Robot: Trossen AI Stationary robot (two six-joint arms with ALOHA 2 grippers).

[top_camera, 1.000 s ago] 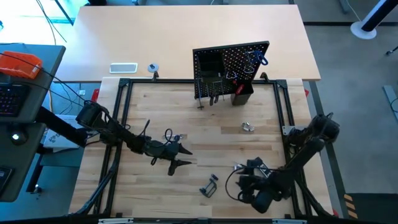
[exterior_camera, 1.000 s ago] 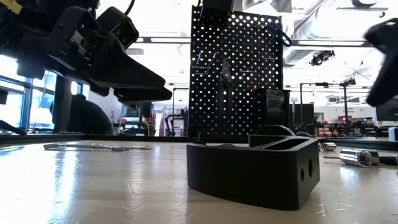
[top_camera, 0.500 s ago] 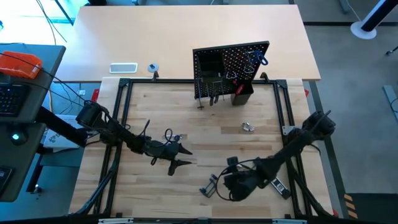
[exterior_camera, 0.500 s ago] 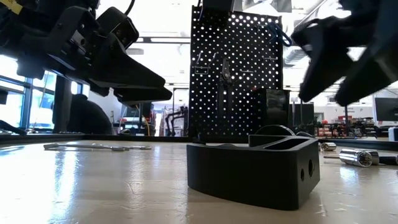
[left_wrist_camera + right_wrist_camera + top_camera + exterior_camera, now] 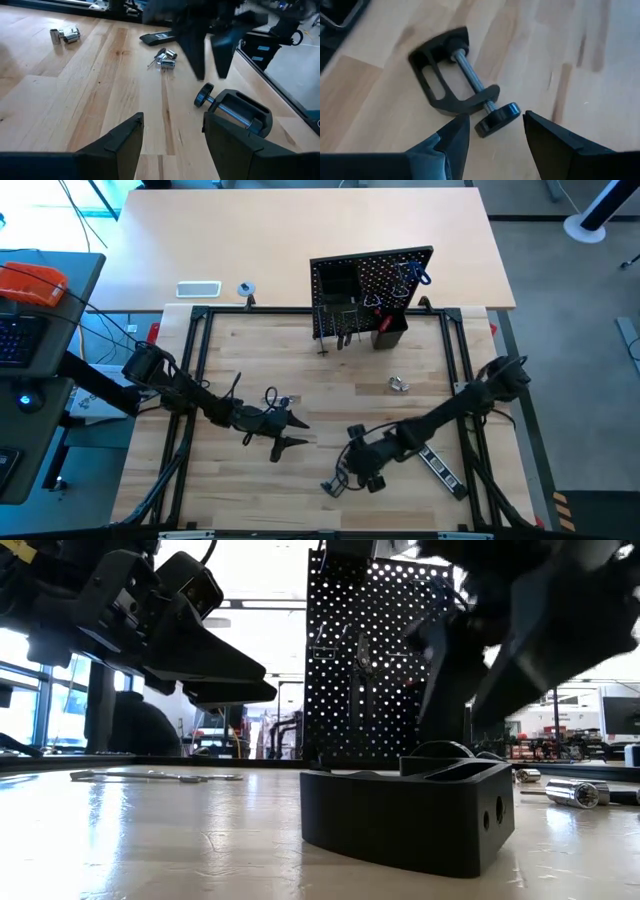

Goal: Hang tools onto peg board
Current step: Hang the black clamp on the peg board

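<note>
1. right end effector [image 5: 352, 471] is low over the clamp [image 5: 336, 480] at the near middle of the counter [image 5: 300, 370], fingers spread, nothing between them. the wrist view shows the clamp's knob [image 5: 497, 113] just past the fingers.
2. risk: the clamp lies flat with frame, screw and knob at odd angles. closing on the knob or the thin screw would likely let it twist or slip out. judgement only.
3. risk: coming down off-centre could shove the clamp along the smooth wood instead of gripping it.
4. risk: left end effector [image 5: 293, 432], fingers spread and empty, hangs just left of the clamp, so the two arms could clash if either swings.
5. peg board [image 5: 372, 292] stands upright at the far middle, well apart from the clamp. some tools already hang on it, and a carry that far could drop a loose grip.
6. striped bar [image 5: 441, 470] lies at near right, small metal bits [image 5: 399, 385] mid-right.
7. surface: pale wood planks inside a black frame, with a tan table beyond it.
8. room: low view shows bright windows and shop clutter behind.
</note>
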